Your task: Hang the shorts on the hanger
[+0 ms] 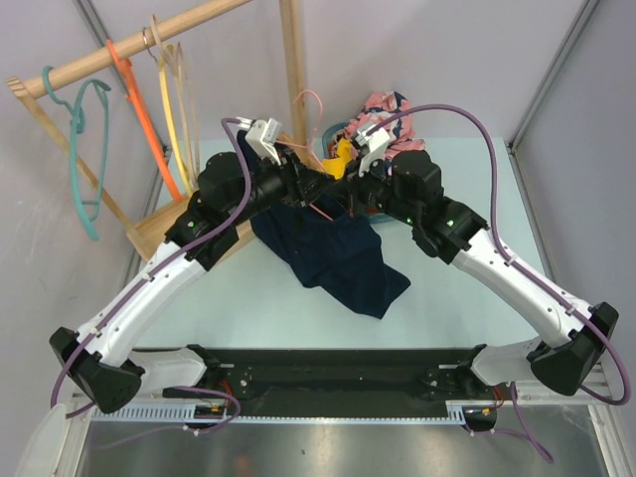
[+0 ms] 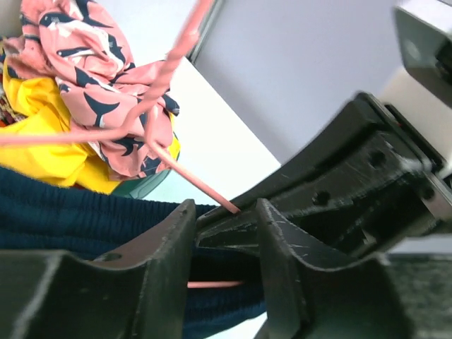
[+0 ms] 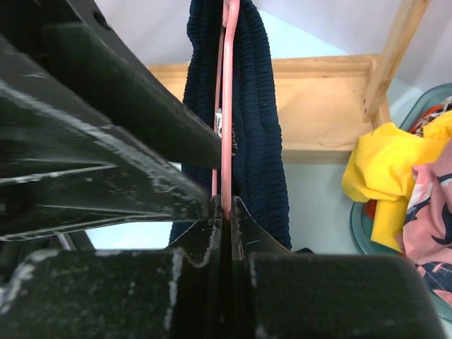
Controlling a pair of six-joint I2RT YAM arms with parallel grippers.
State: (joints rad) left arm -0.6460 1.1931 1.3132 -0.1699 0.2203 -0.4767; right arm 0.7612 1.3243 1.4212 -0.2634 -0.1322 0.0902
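Observation:
The navy shorts (image 1: 336, 256) hang over the pale-pink hanger (image 1: 308, 92), which is held above the table between the two arms. Their legs trail down onto the table. My right gripper (image 1: 340, 185) is shut on the hanger's wire (image 3: 227, 106), with the ribbed waistband (image 3: 258, 106) draped beside it. My left gripper (image 1: 298, 181) is open. Its fingers (image 2: 173, 240) stand apart astride the hanger's bar (image 2: 212, 284) and the waistband (image 2: 70, 212), with the right gripper's finger between them. The hanger's slanted wire (image 2: 191, 180) runs up past them.
A teal basket (image 1: 336, 127) at the back holds a pink floral garment (image 1: 390, 104) and a yellow garment (image 1: 341, 151). A wooden rack (image 1: 164, 231) stands at the back left, carrying orange (image 1: 144, 124), yellow (image 1: 171, 119) and teal (image 1: 78, 169) hangers.

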